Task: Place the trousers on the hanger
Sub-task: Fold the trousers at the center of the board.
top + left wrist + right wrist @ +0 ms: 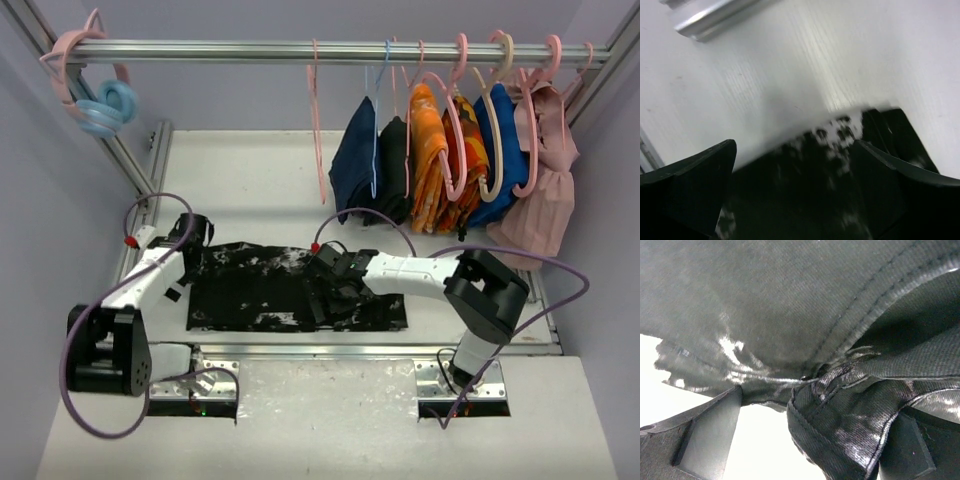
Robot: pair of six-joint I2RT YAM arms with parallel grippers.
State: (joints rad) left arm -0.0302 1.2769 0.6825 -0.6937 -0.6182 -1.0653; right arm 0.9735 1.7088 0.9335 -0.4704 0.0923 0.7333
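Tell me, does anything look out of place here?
Only the trousers: they lie on the table, bunched up near the right gripper, while the other garments hang on the rail. The slim pink hanger hangs bare.

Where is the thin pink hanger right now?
In the top view the thin pink hanger hangs bare on the rail, immediately left of the navy garment, beyond the trousers spread on the table.
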